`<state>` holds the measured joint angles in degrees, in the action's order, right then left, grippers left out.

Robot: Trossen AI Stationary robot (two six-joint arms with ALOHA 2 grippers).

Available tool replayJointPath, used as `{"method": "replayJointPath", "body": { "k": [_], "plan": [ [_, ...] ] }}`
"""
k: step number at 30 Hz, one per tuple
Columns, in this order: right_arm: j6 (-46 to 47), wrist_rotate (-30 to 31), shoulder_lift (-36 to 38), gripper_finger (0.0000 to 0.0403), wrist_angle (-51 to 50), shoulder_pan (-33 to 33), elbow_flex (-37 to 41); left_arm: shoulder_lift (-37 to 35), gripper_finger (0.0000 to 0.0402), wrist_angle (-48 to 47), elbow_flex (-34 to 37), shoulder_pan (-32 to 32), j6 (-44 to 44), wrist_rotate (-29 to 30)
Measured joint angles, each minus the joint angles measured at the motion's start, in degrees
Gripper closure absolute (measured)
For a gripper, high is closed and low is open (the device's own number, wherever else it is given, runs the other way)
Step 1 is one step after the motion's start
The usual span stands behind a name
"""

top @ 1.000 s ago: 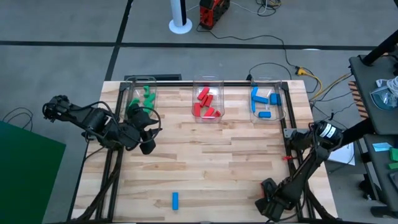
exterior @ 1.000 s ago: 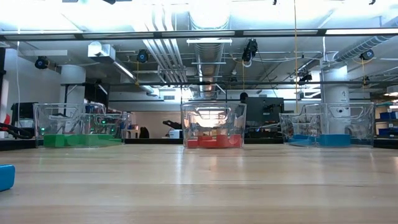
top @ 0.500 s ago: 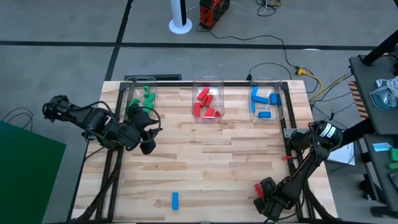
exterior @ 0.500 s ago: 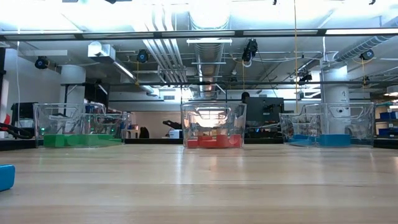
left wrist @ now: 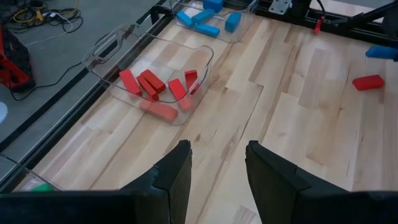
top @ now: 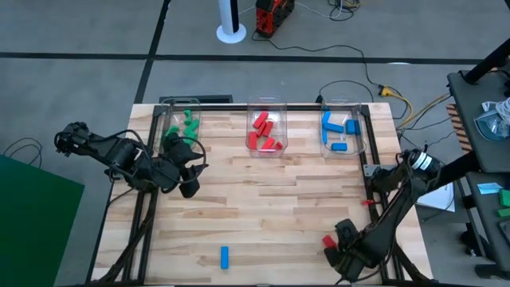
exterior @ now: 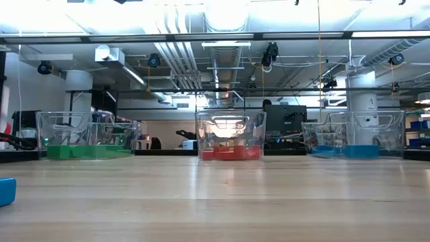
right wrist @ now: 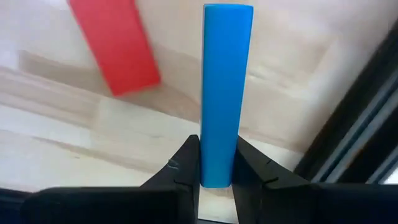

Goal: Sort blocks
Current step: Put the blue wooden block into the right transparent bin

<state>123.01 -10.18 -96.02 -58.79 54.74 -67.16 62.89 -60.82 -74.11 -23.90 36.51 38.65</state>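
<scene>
Blue block (right wrist: 226, 93) upright between right hand (right wrist: 217, 163) fingers, above wood table (right wrist: 56, 124).

Blocks (top: 262, 131) in three bins (top: 265, 148)

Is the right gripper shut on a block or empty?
Shut on one: in the right wrist view, its fingers pinch a blue block by one end, above the wood beside a red block.

blue block (exterior: 6, 191) cut by low view's edge, red block (right wrist: 115, 46) cropped in right wrist view
</scene>
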Motion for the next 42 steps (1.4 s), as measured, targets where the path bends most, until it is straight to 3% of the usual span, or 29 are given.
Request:
{"method": "replayJointPath", "body": {
  "k": [9,25,35,42],
  "plan": [
    [-5.0,19.2,5.1,0.0353,-11.9,-7.4,-7.8,0.0,0.0271,1.4,0.0,0.0,0.0,0.0],
    [-40.5,45.3,14.1,0.0353,-14.4,-36.7,-8.7,0.0,0.0271,7.4,0.0,0.0,0.0,1.4],
    [-59.5,52.3,25.1,0.0353,-12.1,-55.1,-7.2,0.0,0.0271,11.8,0.0,0.5,0.4,3.0],
    [-76.5,52.4,30.6,0.0353,-1.3,-67.7,-4.9,-0.1,0.0271,14.4,0.0,2.6,0.4,3.0]
  ]
}}
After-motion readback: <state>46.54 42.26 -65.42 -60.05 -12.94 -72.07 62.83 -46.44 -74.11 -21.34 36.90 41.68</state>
